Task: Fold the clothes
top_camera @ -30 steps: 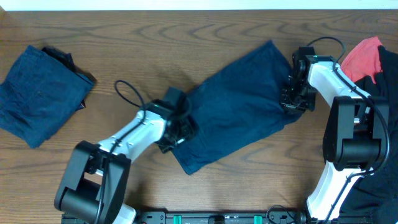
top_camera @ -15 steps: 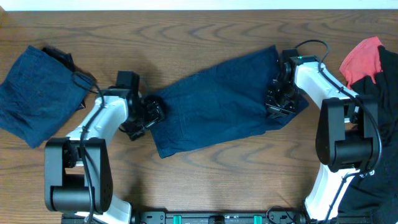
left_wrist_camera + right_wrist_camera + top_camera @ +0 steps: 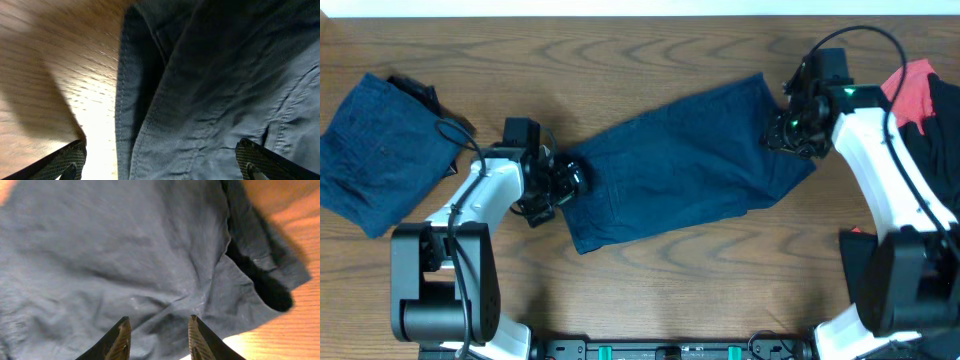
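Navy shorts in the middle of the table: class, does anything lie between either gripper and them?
Nothing visible does. The left gripper is open at the left edge of the shorts, and the right gripper is open over their right end.

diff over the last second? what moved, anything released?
The navy shorts slid left across the table, with both arms on them. The left gripper moved left with them and now sits open at their left hem. The right gripper then backed off up and right, open above the fabric. Folded shorts at far left and the red piece did not move.
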Controlling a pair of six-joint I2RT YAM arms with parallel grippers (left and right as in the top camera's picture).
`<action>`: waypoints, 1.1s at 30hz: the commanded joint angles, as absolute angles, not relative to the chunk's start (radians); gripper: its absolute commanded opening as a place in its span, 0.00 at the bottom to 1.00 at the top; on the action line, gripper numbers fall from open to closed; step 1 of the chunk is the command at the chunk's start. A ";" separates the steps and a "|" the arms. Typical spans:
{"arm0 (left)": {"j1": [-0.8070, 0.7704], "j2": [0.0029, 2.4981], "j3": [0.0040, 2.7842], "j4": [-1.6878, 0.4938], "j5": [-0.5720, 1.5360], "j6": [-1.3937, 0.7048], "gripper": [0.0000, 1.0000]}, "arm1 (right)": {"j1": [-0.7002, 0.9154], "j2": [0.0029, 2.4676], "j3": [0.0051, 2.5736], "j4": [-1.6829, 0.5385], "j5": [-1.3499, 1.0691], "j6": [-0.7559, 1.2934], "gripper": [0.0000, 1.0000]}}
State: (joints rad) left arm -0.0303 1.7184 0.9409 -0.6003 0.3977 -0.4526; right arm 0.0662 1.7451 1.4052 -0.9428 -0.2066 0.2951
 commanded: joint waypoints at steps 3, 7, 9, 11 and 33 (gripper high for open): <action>-0.075 1.732 0.868 -0.540 0.438 -0.438 0.86 | 0.060 1.708 1.406 -0.941 -0.212 0.262 0.38; -0.110 1.732 0.867 -0.531 0.438 -0.432 0.59 | 0.072 1.708 1.406 -0.937 -0.219 0.225 0.33; -0.121 1.732 0.867 -0.521 0.438 -0.401 0.33 | 0.087 1.708 1.406 -0.928 -0.231 0.190 0.29; -0.123 1.732 0.870 -0.522 0.438 -0.384 0.06 | 0.103 1.708 1.406 -0.917 -0.255 0.148 0.21; -0.070 1.457 1.234 -0.976 0.347 -0.340 0.06 | 0.424 1.886 1.403 -0.847 -0.319 0.029 0.01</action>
